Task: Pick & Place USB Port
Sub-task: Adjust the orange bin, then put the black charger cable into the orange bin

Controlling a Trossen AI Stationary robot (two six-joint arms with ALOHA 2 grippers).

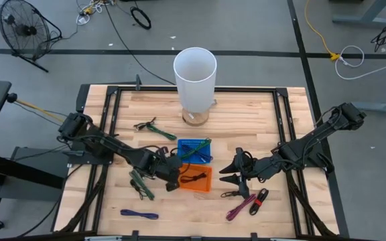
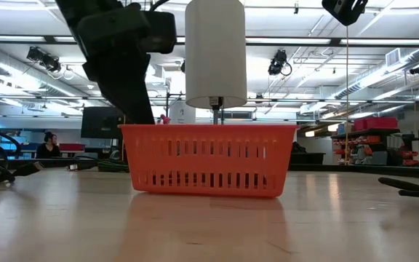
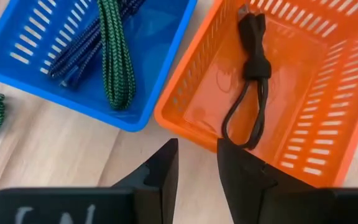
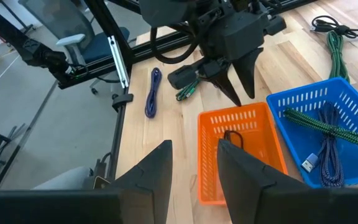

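Observation:
An orange basket (image 1: pixel 195 179) stands near the table's middle with a coiled black cable (image 3: pixel 253 81) lying on its floor. Behind it stands a blue basket (image 1: pixel 194 150) that holds a green cable (image 3: pixel 114 56) and a dark blue one. My left gripper (image 3: pixel 197 163) hangs open over the orange basket's left rim (image 3: pixel 179 115), slanting down, with nothing between its fingers. My right gripper (image 1: pixel 228 175) waits open to the right of the orange basket, raised, pointing at it (image 4: pixel 241 152).
A tall white cylinder (image 1: pixel 194 80) stands at the far middle. Loose cables lie about on the table: green ones (image 1: pixel 154 127) (image 1: pixel 141 184), a purple one (image 1: pixel 139 214), and pink and black ones (image 1: pixel 243 204) near the front right.

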